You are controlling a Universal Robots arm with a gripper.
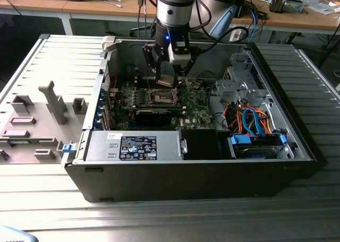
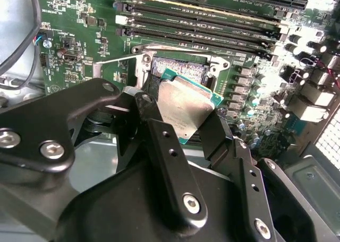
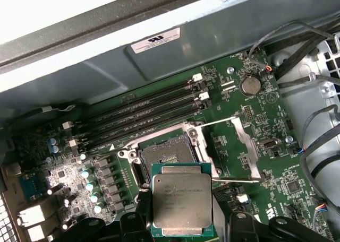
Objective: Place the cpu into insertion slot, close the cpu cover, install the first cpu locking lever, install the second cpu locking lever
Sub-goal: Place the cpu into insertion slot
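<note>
**benchrat:** Is the cpu in yet, or is it up in the air?

**socket_sam:** Up in the air. The jaws are pinched in on the cpu [image 2: 186, 112], with one of the black fingers [image 2: 164, 146] on each of two opposite edges. They're open only as wide as the chip and touch nothing else. The metal top faces up, and it looks a bit tilted in the second wrist view.

**benchrat:** And the insertion slot?

**socket_sam:** The insertion slot [image 3: 169, 156] sits under and just ahead of the jaw tips. In the first wrist view the chip's far edge overlaps the slot's near rim, and the rest of the socket is bare beyond it. So I'd say it's hovering short of centre, not seated. The chip's edges don't run parallel with the socket's, they're clearly twisted.

**benchrat:** Is the cover in the way?

**socket_sam:** No. The cpu cover [image 3: 248, 146] is swung open, lying off to one side of the jaws on the motherboard [image 3: 276, 170], well clear of the chip. In the exterior view the jaws are down inside the case [image 1: 186, 178], right over the socket.
</note>
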